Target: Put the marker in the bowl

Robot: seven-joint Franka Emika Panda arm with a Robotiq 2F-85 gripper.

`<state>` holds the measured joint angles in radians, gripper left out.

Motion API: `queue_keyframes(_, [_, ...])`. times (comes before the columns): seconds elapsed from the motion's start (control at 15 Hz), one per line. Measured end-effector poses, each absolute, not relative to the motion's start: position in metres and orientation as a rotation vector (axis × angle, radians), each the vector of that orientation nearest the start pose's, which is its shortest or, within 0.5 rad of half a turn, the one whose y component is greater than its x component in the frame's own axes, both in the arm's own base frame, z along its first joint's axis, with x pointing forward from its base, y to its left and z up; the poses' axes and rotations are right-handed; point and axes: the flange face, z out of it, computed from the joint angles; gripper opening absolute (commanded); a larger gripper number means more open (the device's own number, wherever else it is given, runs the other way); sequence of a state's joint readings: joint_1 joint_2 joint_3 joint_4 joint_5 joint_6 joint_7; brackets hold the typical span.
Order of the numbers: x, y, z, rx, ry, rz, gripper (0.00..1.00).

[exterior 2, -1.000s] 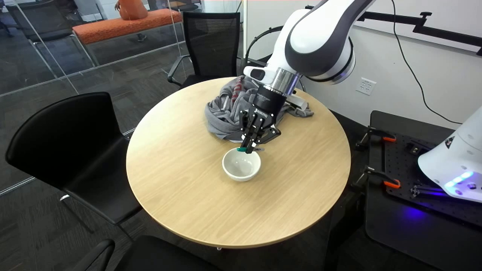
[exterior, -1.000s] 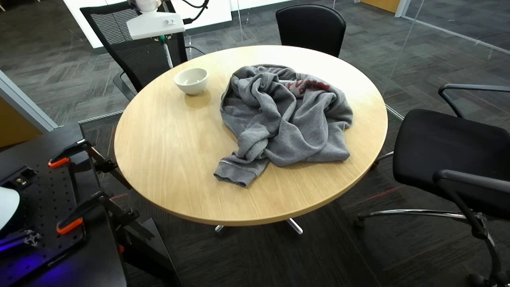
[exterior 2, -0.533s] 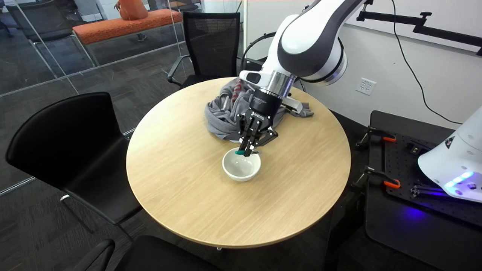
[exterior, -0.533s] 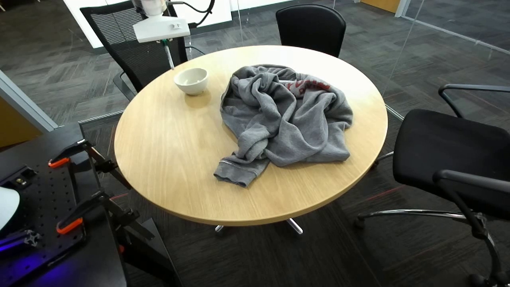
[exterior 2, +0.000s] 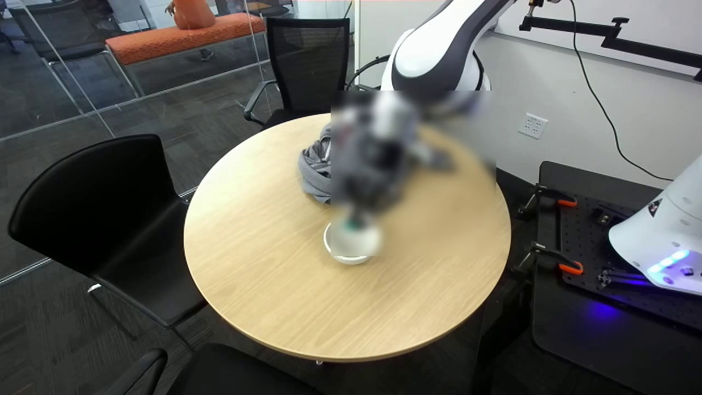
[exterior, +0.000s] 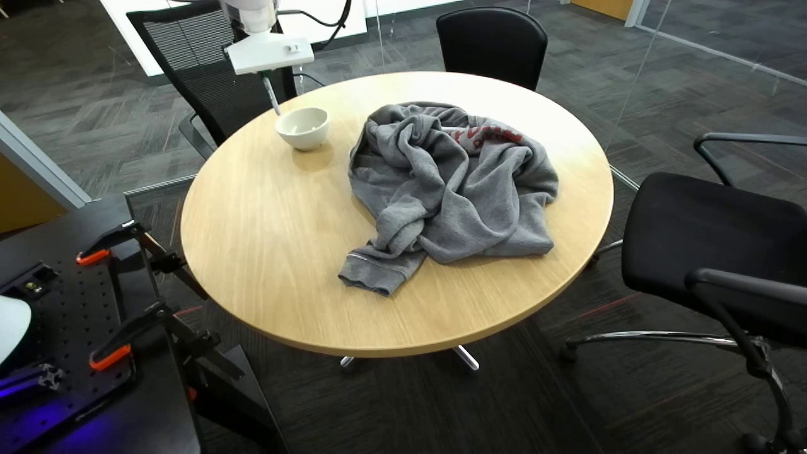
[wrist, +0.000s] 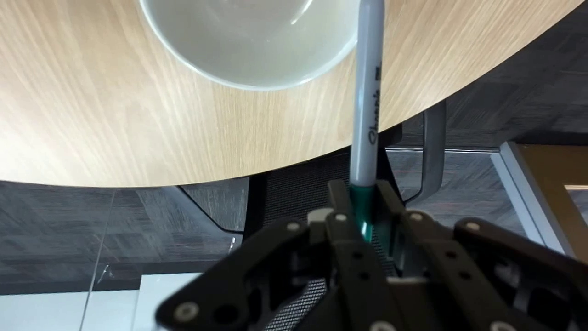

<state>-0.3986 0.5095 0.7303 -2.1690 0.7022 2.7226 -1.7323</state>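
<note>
Between the jaws, marker [wrist: 366, 119] pinched by its green end, grey barrel jutting out past them

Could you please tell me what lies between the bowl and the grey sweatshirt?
Just a strip of the wooden table lies between the bowl and the sweatshirt, as an exterior view shows.

The bowl [wrist: 257, 55] looks glossy, the table [exterior: 271, 239] wooden, the sweatshirt [exterior: 463, 195] matt cloth.
</note>
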Motion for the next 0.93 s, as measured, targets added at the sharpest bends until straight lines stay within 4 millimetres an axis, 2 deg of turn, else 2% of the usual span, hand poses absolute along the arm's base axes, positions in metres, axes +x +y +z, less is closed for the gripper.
queue_keyframes(0.07, [0.550,0.163,0.217,-2.060,-1.624,-0.636,0.18])
queue_keyframes(0.13, [0.551,0.163,0.216,-2.059,-1.624,-0.636,0.05])
queue_keyframes(0.4, [0.549,0.164,0.211,-2.047,-1.635,-0.638,0.05])
queue_keyframes(0.93, [0.556,0.164,0.194,-1.863,-1.774,-0.765,0.05])
